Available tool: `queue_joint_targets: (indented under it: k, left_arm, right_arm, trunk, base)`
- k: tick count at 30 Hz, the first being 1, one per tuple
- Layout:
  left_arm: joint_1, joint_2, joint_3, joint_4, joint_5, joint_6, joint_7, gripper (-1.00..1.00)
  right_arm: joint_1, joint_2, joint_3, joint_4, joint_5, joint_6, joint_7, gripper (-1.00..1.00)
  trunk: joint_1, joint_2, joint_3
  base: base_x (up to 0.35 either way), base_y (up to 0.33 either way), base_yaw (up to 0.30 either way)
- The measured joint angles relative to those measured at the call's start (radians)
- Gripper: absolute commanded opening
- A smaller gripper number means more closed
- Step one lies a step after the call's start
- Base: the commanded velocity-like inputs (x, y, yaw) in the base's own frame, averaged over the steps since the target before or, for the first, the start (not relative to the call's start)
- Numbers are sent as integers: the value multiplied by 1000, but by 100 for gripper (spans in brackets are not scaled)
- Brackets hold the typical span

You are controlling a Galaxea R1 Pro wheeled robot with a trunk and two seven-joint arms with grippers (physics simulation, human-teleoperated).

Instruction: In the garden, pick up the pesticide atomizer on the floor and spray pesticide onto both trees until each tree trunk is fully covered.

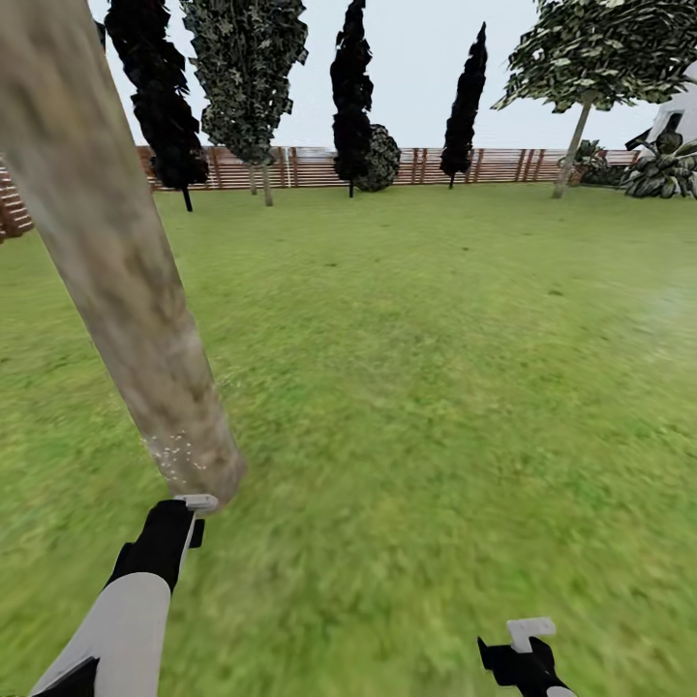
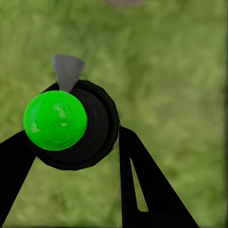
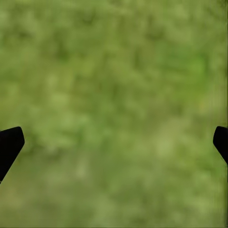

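A: On the grass floor of the garden, what stands closest to the robot?

B: A thick grey-tan tree trunk, leaning across the head view's left side. Pale specks dot the bark near its base, just above the left claw.

A: And the atomizer?

B: The left wrist view shows it: a black round body with a bright green ball on it, the pesticide atomizer, sitting between the left claw's black fingers. A grey nozzle tip pokes out beyond it. The left claw is clamped on the atomizer.

A: The right arm?

B: The right claw hangs low over the lawn, well apart from the trunk. In its wrist view the two black fingertips sit at opposite edges with only blurred grass between them, so it is spread apart and holds nothing.

A: Farther off?

B: A reddish-brown slat fence, dark narrow trees in front of it, and a leafy tree at far right.
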Motion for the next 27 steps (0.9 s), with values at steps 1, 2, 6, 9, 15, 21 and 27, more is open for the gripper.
queue_joint_targets:
  k: [1,2,6,9,15,21,27]
  left_arm:
    - [0,0,0,0,0,0,0,-100]
    - [0,0,0,0,0,0,0,-100]
    - [0,0,0,1,0,0,0,-100]
    - [0,-1,0,1,0,0,0,-100]
    - [0,-3,0,1,0,0,1,-100]
    - [0,-3,0,1,0,-1,1,-100]
    - [0,-3,0,1,-1,-1,1,-100]
  right_arm:
    - [0,0,0,0,0,0,0,100]
    - [0,0,0,0,0,0,0,100]
    - [0,0,0,0,0,0,0,100]
    - [0,0,0,0,0,0,0,100]
    - [0,0,0,0,0,0,0,100]
    - [0,0,0,-1,0,-1,0,100]
    - [0,0,0,0,0,0,0,100]
  trunk:
    - [0,0,0]
    - [0,0,0]
    - [0,0,0]
    - [0,0,0]
    - [0,0,0]
    - [0,0,0]
    - [0,0,0]
  base:
    - [186,-270,272]
    - [194,-270,272]
    - [209,-269,273]
    - [214,-269,273]
    - [214,-269,255]
    - [201,-269,30]
    - [184,-269,5]
